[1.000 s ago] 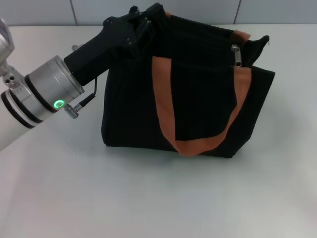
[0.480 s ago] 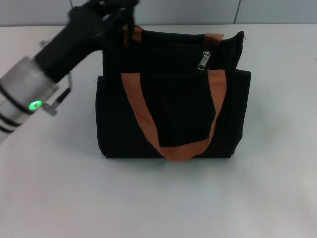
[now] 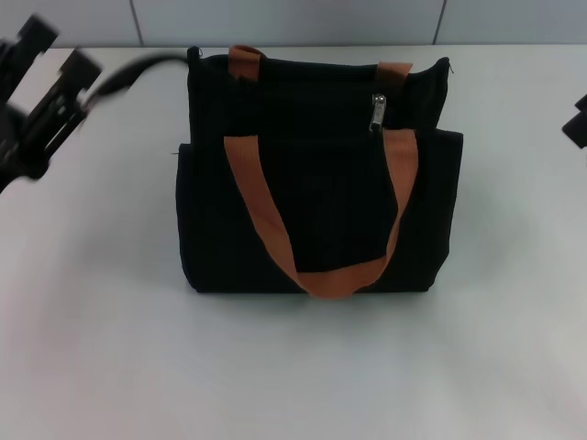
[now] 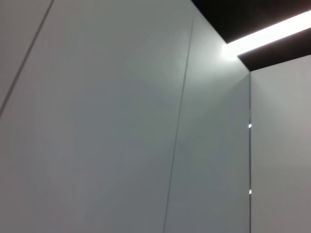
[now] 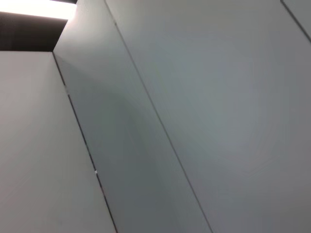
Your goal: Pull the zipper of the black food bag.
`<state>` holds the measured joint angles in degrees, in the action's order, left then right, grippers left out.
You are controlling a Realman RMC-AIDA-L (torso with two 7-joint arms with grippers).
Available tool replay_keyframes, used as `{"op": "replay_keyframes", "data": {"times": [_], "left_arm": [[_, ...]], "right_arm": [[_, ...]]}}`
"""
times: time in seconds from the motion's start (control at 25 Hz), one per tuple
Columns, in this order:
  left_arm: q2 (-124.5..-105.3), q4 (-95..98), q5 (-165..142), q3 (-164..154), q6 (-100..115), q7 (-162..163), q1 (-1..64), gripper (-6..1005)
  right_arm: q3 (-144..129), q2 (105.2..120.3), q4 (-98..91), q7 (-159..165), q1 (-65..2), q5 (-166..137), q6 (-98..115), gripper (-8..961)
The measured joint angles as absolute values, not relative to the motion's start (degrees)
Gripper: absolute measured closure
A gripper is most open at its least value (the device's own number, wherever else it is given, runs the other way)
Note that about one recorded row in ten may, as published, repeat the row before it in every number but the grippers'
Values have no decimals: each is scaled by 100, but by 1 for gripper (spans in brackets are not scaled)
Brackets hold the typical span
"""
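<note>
The boxy black fabric food bag (image 3: 316, 179) with orange-brown straps stands upright on the white counter (image 3: 293, 367). Its small silver zipper pull (image 3: 377, 112) hangs near the bag's top edge. The left end effector (image 3: 50, 78), fingers apart, sits well left of the bag; the right end effector (image 3: 578, 119) is barely visible far right, and I cannot tell its state.

Only pale grey wall panels (image 4: 107, 126) fill the left wrist view, split by thin dark seams (image 4: 177, 126). Beside their far edge a bright light strip (image 4: 272, 31) crosses a dark ceiling (image 4: 233, 12). Two small glints sit on the seam below that strip.
</note>
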<state>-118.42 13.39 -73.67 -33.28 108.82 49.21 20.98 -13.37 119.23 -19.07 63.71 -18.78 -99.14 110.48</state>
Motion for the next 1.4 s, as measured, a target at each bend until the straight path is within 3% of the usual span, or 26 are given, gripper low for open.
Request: {"op": "replay_keyframes", "data": {"times": [0.32,0.52,0.6,0.92,1.4], "left_arm": [[-11621,1894,-7757,-3725,11254,5249,1118,252],[-11543,2852,-8374,-4923,11421,5262,1088,256],[-11551,3027,-8587,-5280,11390,5227,1170,256],[-11719,3051,-9761,-5448,10796,5064,1606,256],[-11790,3057,-9766,-5380,10808,5055,1586,256]], "right_arm": [[-1830,11920,-1927,5853,-2036,-9954,11046,313],[-3217,11912,-2066,5629,-2375,-9959,11101,313],[-3564,11910,-2102,5592,-2440,-9964,11082,313],[-5265,11931,-2300,5589,-2695,-10435,10758,122],[-5248,11954,-2205,5545,-2595,-10414,10478,123]]}}
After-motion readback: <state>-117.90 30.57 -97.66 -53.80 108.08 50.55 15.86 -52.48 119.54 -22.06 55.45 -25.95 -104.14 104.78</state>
